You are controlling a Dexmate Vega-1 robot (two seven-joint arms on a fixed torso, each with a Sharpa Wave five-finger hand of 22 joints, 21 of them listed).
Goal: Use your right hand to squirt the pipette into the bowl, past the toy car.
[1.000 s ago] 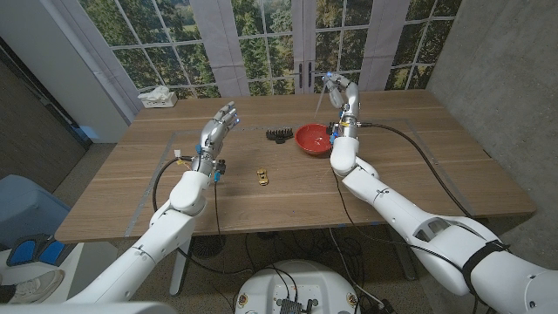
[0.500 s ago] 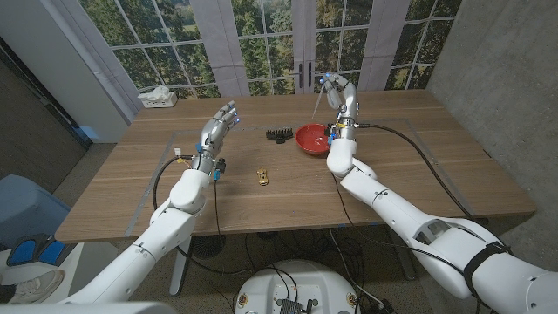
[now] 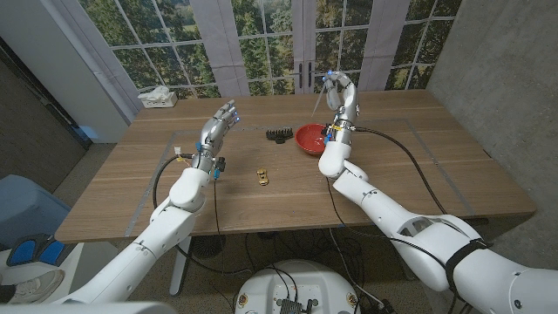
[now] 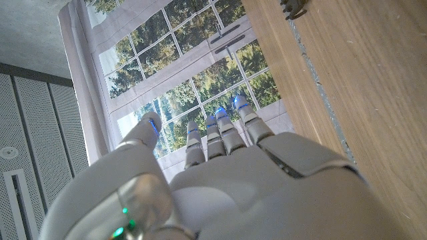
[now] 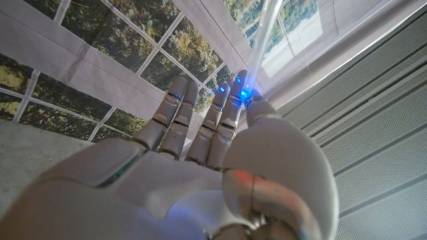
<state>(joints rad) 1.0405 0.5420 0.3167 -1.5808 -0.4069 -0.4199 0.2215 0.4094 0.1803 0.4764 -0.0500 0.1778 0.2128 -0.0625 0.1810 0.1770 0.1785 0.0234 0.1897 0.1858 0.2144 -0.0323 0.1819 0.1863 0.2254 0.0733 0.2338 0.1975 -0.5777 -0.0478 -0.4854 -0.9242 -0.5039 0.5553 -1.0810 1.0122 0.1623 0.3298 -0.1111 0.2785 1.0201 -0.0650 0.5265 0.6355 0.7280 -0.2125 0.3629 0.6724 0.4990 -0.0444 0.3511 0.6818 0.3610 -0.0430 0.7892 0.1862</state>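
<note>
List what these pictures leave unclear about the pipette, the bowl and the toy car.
- Pipette in the right hand: too thin in the head view to tell if it holds liquid; in the right wrist view its bulb sits behind the fingers.
- Bowl: the right arm covers its near right rim; any contents are too small to see.
- Toy car: too small to tell which way it faces.
- Black object: cut by the left wrist view's edge.

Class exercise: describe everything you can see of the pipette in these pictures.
The pipette is a thin, clear, plastic-looking tube. The right hand pinches its upper end, raised above the far side of the table. In the head view it slants down toward the robot's left, its tip in the air above and just behind the red bowl, touching nothing else. The right wrist view shows its translucent stem rising past the fingertips. Whether it holds liquid cannot be told.
</note>
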